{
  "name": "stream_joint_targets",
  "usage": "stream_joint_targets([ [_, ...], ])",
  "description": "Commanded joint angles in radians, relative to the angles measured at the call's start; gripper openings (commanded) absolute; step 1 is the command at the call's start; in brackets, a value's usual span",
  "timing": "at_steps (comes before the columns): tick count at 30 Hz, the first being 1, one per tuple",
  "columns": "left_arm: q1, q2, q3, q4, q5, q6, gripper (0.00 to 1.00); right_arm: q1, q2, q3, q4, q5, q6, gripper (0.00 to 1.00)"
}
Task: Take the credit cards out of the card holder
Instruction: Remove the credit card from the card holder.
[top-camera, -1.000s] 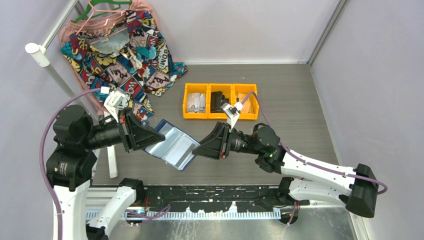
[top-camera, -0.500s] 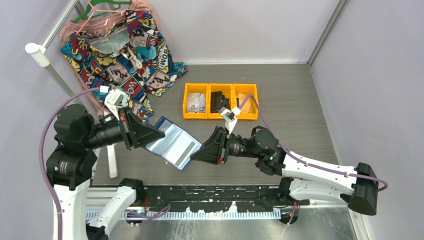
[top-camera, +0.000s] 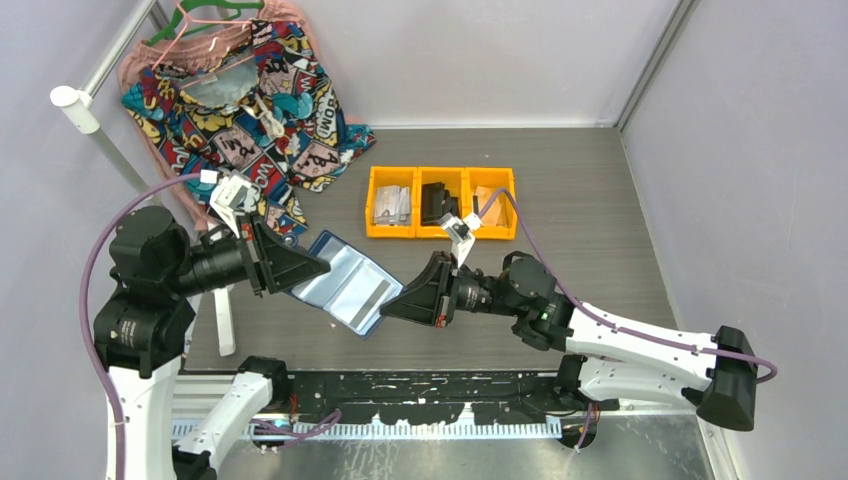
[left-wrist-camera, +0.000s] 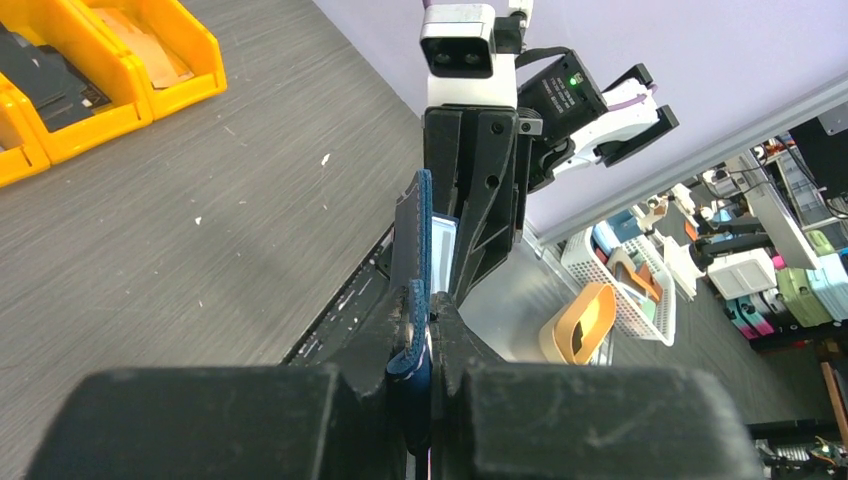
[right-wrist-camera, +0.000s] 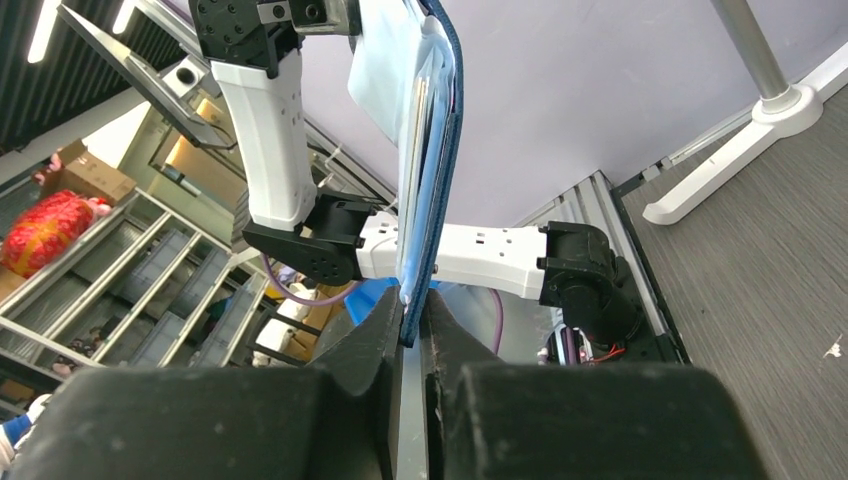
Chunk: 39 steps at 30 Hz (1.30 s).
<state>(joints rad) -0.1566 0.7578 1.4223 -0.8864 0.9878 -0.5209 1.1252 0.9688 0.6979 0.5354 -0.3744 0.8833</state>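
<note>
1. The card holder (top-camera: 345, 285) is a navy, leather-like bifold. It is spread open and held in the air above the grey, wood-grained tabletop (top-camera: 590, 200), between the two arms. In the top view its lighter blue, pocketed inside faces up.
2. The left hand (top-camera: 318, 268) is pinched shut on the holder's upper-left edge. In the left wrist view its black fingers (left-wrist-camera: 465, 345) press together on the stitched navy rim and a small looped tab.
3. The right hand (top-camera: 388, 311) is closed on the opposite, lower-right corner. In the right wrist view its dark fingers (right-wrist-camera: 375, 340) meet on the bottom end of the navy edge and the thin, pale layers lining it. We cannot tell whether a card is caught in that grip as well.
4. A grey strip (top-camera: 372, 293), flat and straight-edged, crosses the inside near the right hand. We cannot tell whether it is a card or a pocket edge.
5. Farther back on the tabletop, three glossy yellow bins (top-camera: 392, 232) stand side by side, touching.
   - The left bin holds a grey papery stack (top-camera: 392, 205).
   - The middle bin holds a black item (top-camera: 433, 203).
   - The right bin holds a flat tan card (top-camera: 488, 197).
6. A comic-print cloth (top-camera: 250, 110) hangs crumpled at the back left.
</note>
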Motion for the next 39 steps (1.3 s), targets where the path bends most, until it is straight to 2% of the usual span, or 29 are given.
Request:
stream_joint_targets([
  [1, 0.005, 0.006, 0.031, 0.050, -0.001, -0.021, 0.00, 0.017, -0.036, 0.060, 0.021, 0.052, -0.048, 0.09],
  [3, 0.004, 0.003, 0.024, 0.054, -0.001, -0.025, 0.00, 0.030, -0.032, 0.085, -0.032, 0.098, -0.079, 0.11],
  [5, 0.004, 0.000, 0.016, 0.057, 0.000, -0.032, 0.00, 0.049, -0.027, 0.096, -0.050, 0.140, -0.104, 0.25],
  [13, 0.005, 0.003, 0.020, 0.048, -0.006, -0.034, 0.00, 0.094, -0.030, 0.111, -0.022, 0.117, -0.138, 0.18],
  [17, 0.005, 0.002, 0.017, 0.045, -0.017, -0.028, 0.00, 0.118, -0.040, 0.112, -0.052, 0.123, -0.162, 0.26],
  [19, 0.004, 0.004, 0.015, 0.046, -0.017, -0.031, 0.00, 0.121, -0.040, 0.112, -0.062, 0.130, -0.164, 0.26],
  [25, 0.003, 0.001, 0.022, 0.045, -0.017, -0.034, 0.00, 0.125, -0.053, 0.107, -0.071, 0.152, -0.172, 0.26],
  [29, 0.005, 0.000, 0.026, 0.039, -0.017, -0.036, 0.00, 0.124, -0.062, 0.108, -0.086, 0.175, -0.178, 0.16],
  [36, 0.004, -0.004, 0.027, 0.042, -0.015, -0.046, 0.00, 0.126, -0.055, 0.119, -0.093, 0.210, -0.184, 0.09],
  [39, 0.005, -0.006, 0.022, 0.051, -0.009, -0.059, 0.00, 0.126, -0.042, 0.135, -0.117, 0.278, -0.180, 0.11],
])
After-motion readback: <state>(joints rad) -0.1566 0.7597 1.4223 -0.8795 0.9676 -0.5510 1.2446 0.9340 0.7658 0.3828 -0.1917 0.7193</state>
